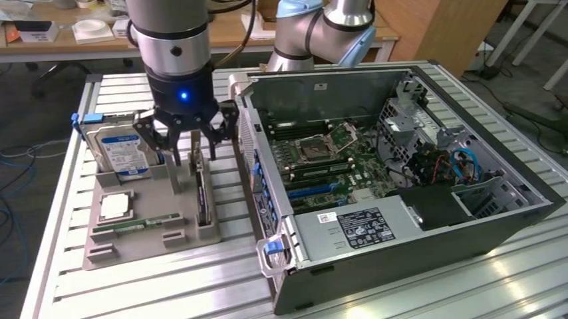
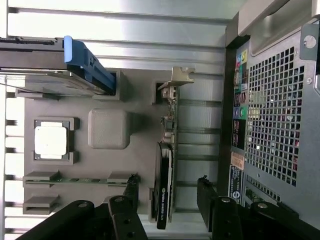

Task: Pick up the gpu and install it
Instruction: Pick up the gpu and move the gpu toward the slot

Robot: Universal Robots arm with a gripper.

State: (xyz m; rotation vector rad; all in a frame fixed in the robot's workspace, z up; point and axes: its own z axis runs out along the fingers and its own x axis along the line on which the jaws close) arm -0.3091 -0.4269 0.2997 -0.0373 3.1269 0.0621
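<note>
A grey tray (image 1: 159, 199) sits on the slatted table (image 1: 133, 286), beside the open case (image 1: 373, 86). At the tray's near edge lies a memory stick (image 1: 138, 226), with a CPU (image 1: 116, 207) just behind it. The gpu (image 1: 203, 199) stands on edge in a slot along the tray edge closest to the case, with its black face away from the case and its metal bracket at the far end. The gripper (image 1: 193, 159) hangs right over the card's middle. Its fingers (image 2: 125, 210) are spread wide, one on each side of the card, and hold nothing. The wrist view shows a gap on both sides, so they are not touching it. In the exterior view the card's far end and bracket show between the fingers. A drive (image 1: 120, 149) stands at the tray's far corner, its top corner behind the gripper.
</note>
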